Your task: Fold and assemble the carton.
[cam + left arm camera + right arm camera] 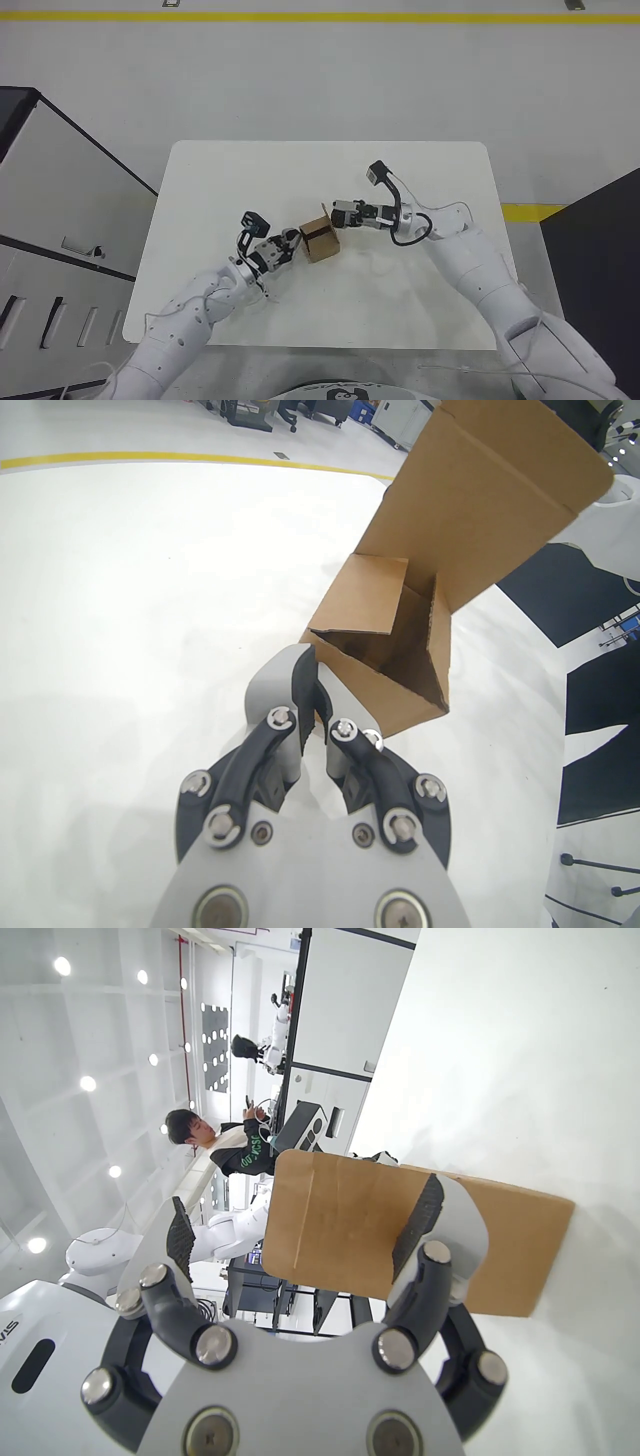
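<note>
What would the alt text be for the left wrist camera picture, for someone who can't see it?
An open brown carton stands on a white table, with its tall lid flap upright and one small inner flap folded in. The left gripper pinches the carton's near corner, fingers almost together.

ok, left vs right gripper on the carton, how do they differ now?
The left gripper is nearly shut, pinching an edge of the carton at its open end; the right gripper is wide open. Left works the body; right has one finger across the raised flap, the other clear of it. Both are at the carton.
</note>
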You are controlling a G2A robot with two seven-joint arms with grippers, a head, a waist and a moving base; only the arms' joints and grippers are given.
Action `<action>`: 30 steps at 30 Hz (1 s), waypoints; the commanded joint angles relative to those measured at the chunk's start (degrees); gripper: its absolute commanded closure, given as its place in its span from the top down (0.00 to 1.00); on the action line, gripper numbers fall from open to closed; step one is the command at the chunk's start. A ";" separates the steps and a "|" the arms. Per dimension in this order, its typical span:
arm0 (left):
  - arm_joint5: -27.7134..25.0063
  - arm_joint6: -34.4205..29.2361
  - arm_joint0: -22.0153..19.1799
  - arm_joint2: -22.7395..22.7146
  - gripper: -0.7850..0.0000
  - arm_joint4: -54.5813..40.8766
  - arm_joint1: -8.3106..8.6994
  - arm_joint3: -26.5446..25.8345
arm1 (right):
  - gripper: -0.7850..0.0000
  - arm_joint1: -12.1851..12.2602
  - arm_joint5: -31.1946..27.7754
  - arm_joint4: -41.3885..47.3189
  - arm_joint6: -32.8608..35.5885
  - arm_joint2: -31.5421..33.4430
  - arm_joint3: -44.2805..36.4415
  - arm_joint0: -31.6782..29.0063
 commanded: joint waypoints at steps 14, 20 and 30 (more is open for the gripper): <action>-1.69 0.49 0.28 -0.38 0.00 0.16 -0.28 0.36 | 1.00 1.29 -0.48 -2.00 -1.71 3.14 -2.42 -2.17; -2.55 0.77 0.44 -0.49 0.00 0.10 -0.30 0.08 | 1.00 1.29 -0.48 -2.00 -1.71 3.14 -2.42 -2.17; -2.77 -0.65 1.23 -0.66 0.00 -0.62 -0.33 -0.79 | 1.00 2.58 1.96 -10.74 -7.33 5.08 -7.39 -4.03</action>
